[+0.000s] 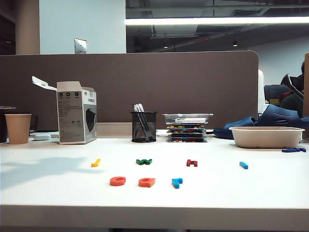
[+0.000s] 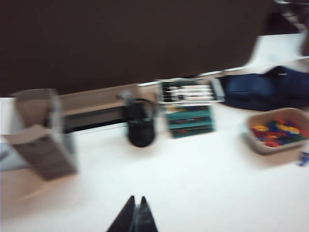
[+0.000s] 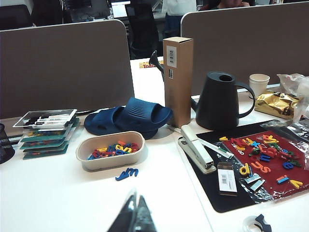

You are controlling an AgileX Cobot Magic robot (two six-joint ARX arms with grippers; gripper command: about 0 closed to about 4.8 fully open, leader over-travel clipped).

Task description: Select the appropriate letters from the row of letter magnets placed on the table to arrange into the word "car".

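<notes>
Three letters already sit in a front row on the table, reading as the orange "c", the orange "a" and the light blue "r", close together but not touching, with four other letter magnets in the row behind them. The main risk, as a judgement, is an arm sweeping low and nudging these small, light pieces out of line. Neither arm shows in the exterior view. The left gripper and right gripper both hang above bare table with fingertips pressed together, empty.
</notes>
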